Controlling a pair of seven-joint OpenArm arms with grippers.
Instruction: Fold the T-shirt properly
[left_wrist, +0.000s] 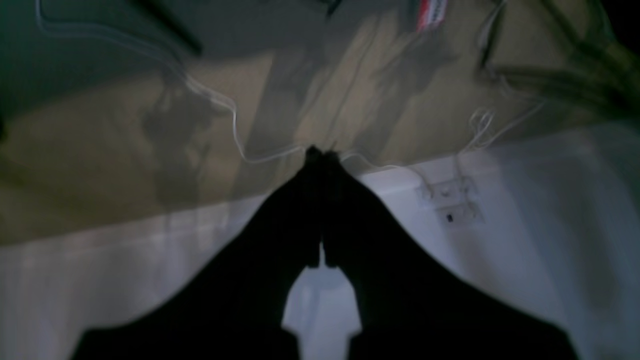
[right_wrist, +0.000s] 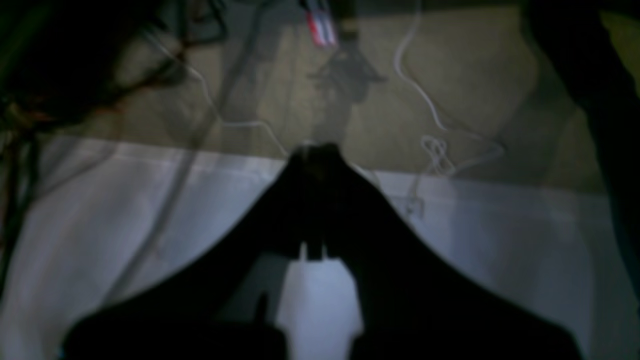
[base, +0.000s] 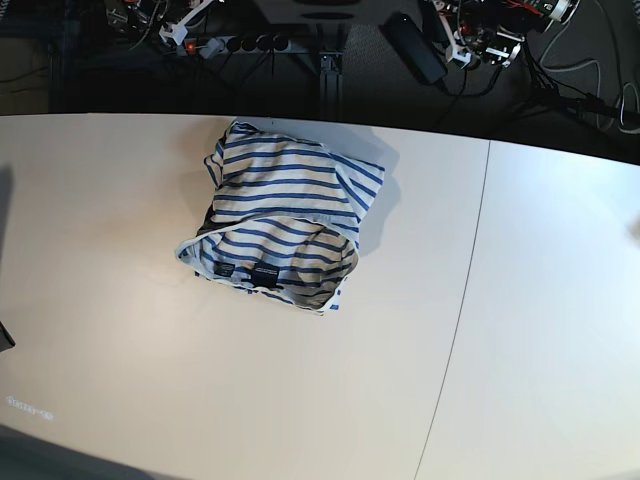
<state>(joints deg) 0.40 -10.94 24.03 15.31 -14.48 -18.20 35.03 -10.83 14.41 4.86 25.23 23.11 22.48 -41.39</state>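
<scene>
The T-shirt (base: 280, 225), white with blue stripes, lies bunched in a rough heap on the white table (base: 520, 360), at the back centre. Its neck opening faces the front, with two dark labels (base: 245, 272) showing inside. Both arms show at the top edge of the base view. In the left wrist view my left gripper (left_wrist: 320, 152) is shut and empty, its tips in front of the floor and the white wall. In the right wrist view my right gripper (right_wrist: 316, 150) is shut and empty, also in front of the floor and the white wall. The shirt is out of both wrist views.
A seam (base: 470, 290) runs front to back across the table, right of the shirt. Behind the table's far edge lie a power strip (base: 235, 43), cables and equipment (base: 480, 35). White cables (left_wrist: 235, 125) lie on the floor beyond the edge.
</scene>
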